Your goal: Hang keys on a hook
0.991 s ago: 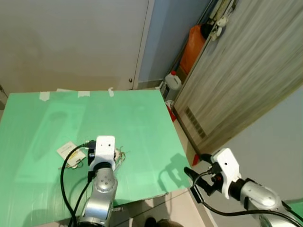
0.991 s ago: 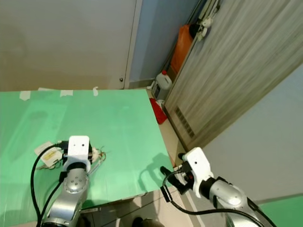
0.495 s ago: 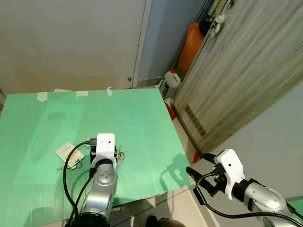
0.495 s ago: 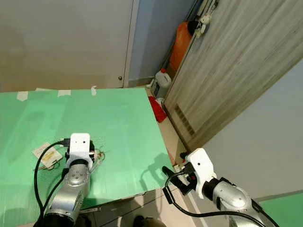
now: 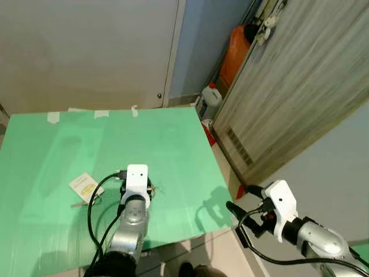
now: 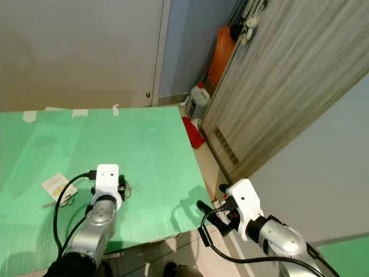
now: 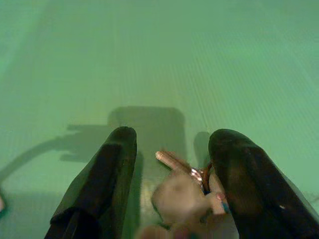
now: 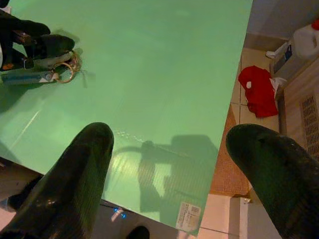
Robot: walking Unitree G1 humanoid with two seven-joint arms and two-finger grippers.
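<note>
- Eye views: the left gripper [image 5: 151, 189] is down on the green table [image 5: 173, 144] near the middle of its surface. A tagged card [image 5: 84, 186] lies at the gripper's 9 o'clock.
- Left wrist view: the fingers [image 7: 99, 189] stand open, straddling the keys [image 7: 187, 191]; judged best to close squarely on the ring before lifting.
- Right wrist view: the right gripper [image 8: 179, 184] hangs wide open and empty off the table edge.
</note>
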